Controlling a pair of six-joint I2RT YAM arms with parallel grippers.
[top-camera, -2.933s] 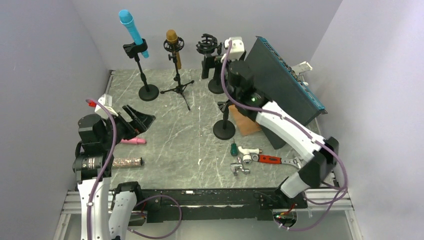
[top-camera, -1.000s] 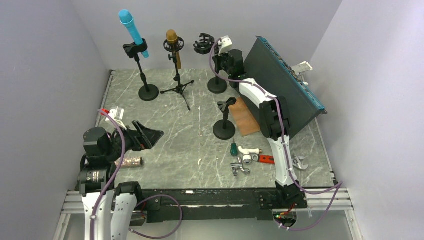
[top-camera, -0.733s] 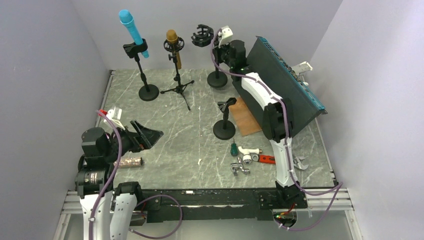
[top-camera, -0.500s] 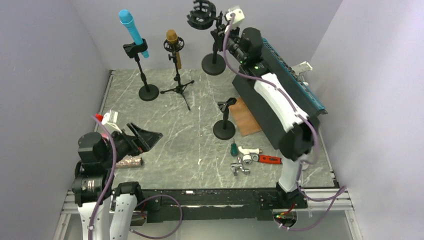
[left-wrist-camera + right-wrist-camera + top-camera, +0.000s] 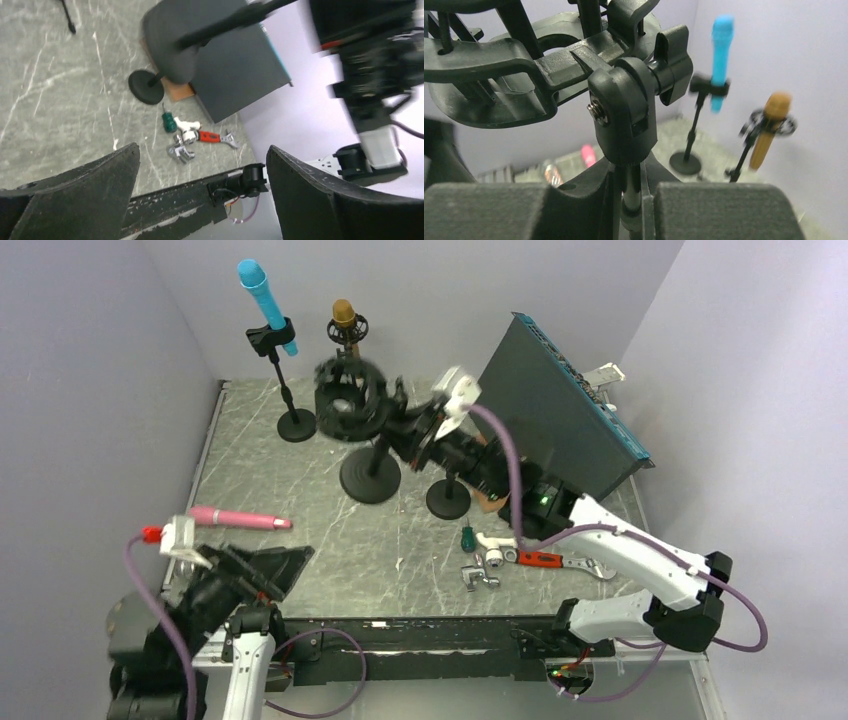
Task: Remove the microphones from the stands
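Shock-mount stand carried forward over marble table (lilac walls).

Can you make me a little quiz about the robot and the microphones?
1. True or false: the left gripper is shut.
2. What is the right gripper shut on? A the screwdriver, B the black stand, C the wrench.
3. How many microphones are sitting up in stands?

Key:
1. False, it is wide open.
2. B.
3. Two: the blue microphone and the gold microphone.
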